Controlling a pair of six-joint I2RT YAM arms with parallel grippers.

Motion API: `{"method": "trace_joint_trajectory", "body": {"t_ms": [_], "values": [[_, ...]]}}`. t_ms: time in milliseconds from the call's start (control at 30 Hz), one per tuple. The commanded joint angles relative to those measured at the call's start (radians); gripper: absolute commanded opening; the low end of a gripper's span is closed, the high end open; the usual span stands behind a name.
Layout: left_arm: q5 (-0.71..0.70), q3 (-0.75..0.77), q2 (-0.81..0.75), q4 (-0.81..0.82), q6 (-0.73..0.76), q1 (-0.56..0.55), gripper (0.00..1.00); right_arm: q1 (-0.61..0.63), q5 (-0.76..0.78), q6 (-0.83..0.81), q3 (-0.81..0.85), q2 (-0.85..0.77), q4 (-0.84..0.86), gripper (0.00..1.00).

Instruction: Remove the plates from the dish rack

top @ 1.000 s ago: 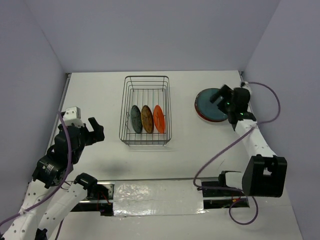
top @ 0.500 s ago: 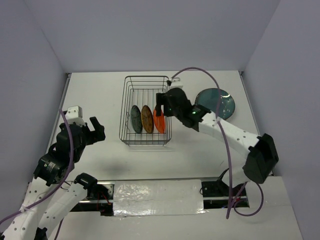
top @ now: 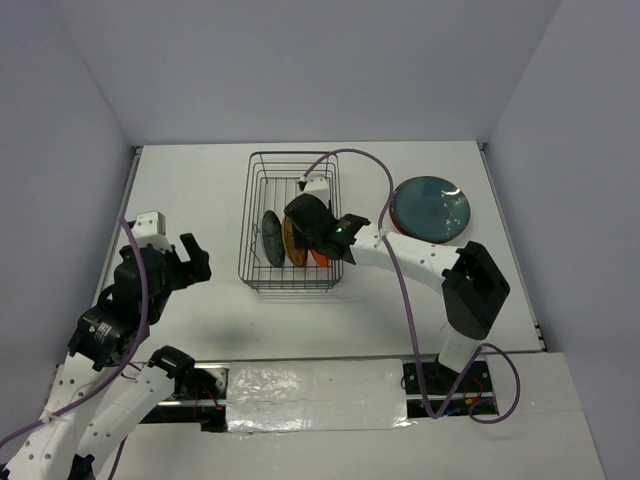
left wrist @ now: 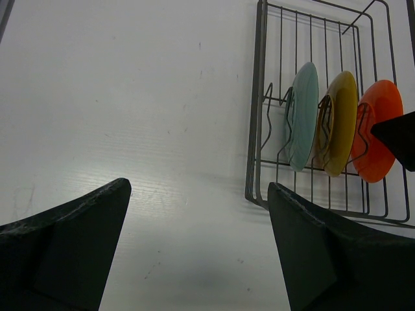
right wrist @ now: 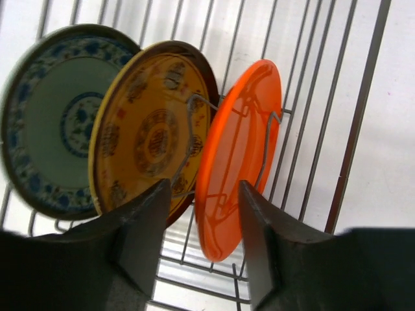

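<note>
On white table (top: 200,190), dish rack (top: 291,178), lilac walls (top: 300,70)

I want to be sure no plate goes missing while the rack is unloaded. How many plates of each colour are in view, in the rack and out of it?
Pale green plate with blue pattern, in the dish rack: 1
Yellow-brown patterned plate, in the rack: 1
Orange plate, in the rack: 1
Teal-blue plate, out of the rack: 1
Red-rimmed plate under it, only its rim showing: 1
Total: 5

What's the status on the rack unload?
Left jaws wide open, idle. Right jaws astride orange plate, not clamped. Three plates standing in dish rack. Nothing blocking.
</note>
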Motion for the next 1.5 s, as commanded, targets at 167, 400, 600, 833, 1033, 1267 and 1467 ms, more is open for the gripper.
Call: {"method": "trace_joint_trajectory", "body": {"t_ms": [167, 400, 600, 833, 1033, 1267, 1467], "values": [[0.000, 0.003, 0.003, 0.041, -0.004, -0.004, 1.00, 0.012, 0.071, 0.030, 0.061, 0.049, -0.011, 0.39], [0.000, 0.003, 0.006, 0.041, -0.004, -0.003, 1.00, 0.010, 0.083, 0.024, 0.056, 0.035, 0.010, 0.20], [0.000, 0.005, 0.017, 0.042, -0.002, -0.003, 1.00, 0.012, 0.074, 0.024, 0.042, 0.014, 0.036, 0.10], [0.001, 0.005, 0.031, 0.041, -0.001, -0.004, 1.00, 0.012, 0.080, 0.030, 0.033, -0.040, 0.044, 0.00], [-0.002, 0.005, 0.043, 0.039, -0.002, -0.004, 1.00, 0.013, 0.073, 0.033, 0.039, -0.106, 0.061, 0.00], [0.003, 0.019, 0.049, 0.029, -0.002, -0.004, 0.99, 0.012, -0.025, -0.022, 0.118, -0.189, 0.055, 0.00], [-0.016, 0.107, 0.062, -0.031, -0.072, -0.003, 1.00, 0.039, -0.222, -0.183, 0.219, -0.239, 0.029, 0.01]]}}
